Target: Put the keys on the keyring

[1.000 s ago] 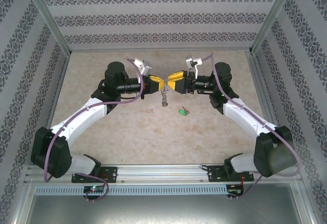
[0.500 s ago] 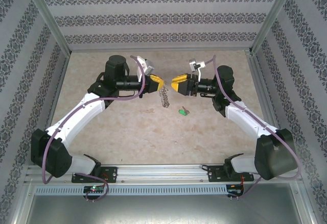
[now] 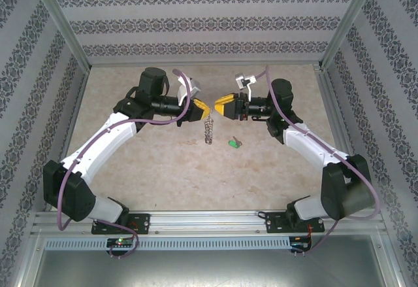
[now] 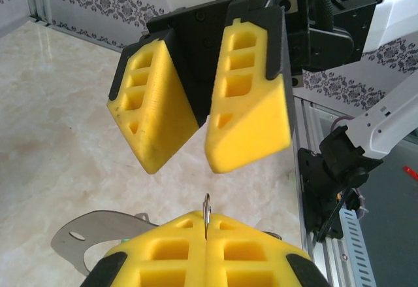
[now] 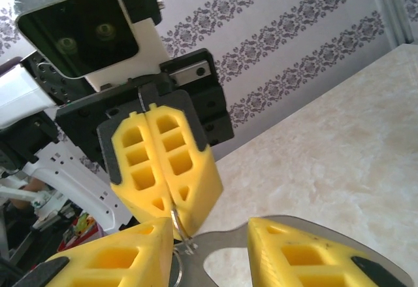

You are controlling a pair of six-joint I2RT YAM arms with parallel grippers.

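Green plastic marked the head of the tiny silver-bladed key (image 3: 233, 143), which lay flat on the beige marbled tabletop (image 3: 163, 169), closer to the arm bases than either gripper and touched by neither. Just beyond it the thin silvery keyring (image 3: 208, 130) hung limp like a chain from the left gripper (image 3: 201, 109). In that gripper's own wrist view we saw its yellow foam fingers (image 4: 163, 254) pressed tight together, with the ring's wire (image 4: 206, 212) pinched between them.

Nose to nose with it sat the right gripper (image 3: 217, 106), its jaws partly apart and holding nothing. From its own camera the ring's wire (image 5: 175, 225) ran right beside the inner edge of one finger (image 5: 124, 254); we could not tell whether they touched.

We judged the work to be at the ring-steadying step, with the key not yet fetched. The next move called for the right gripper either to pinch the wire or to drop to the key. The crowded fingertips and the dangling ring stood in the way. Farthest off rose the patterned back wall (image 3: 196, 25).
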